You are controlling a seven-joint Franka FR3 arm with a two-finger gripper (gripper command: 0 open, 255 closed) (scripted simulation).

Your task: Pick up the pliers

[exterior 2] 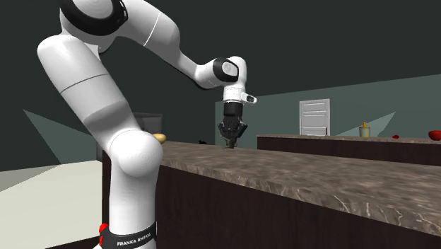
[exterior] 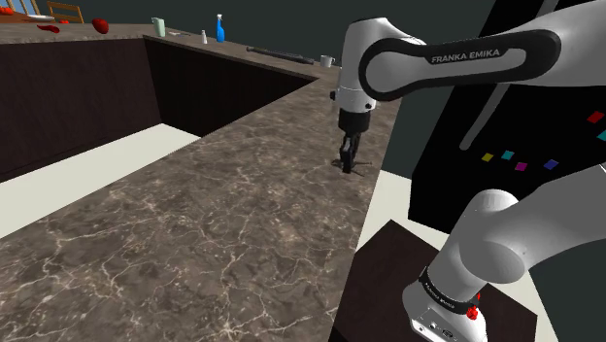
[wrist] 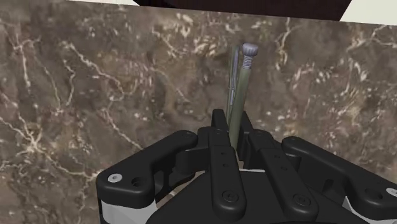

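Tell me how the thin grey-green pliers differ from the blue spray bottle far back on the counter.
The thin grey-green pliers are clasped between the black fingers; the blue spray bottle stands free. The pliers are dull, with a rounded grey tip; the bottle is blue, with a nozzle head above a wider body. Both are narrow and elongated.

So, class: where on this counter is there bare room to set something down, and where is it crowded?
Free: the wide counter stretch from the gripper toward the shoulder view's lower left. Crowded: the far strip with jug, spray bottle and mug.
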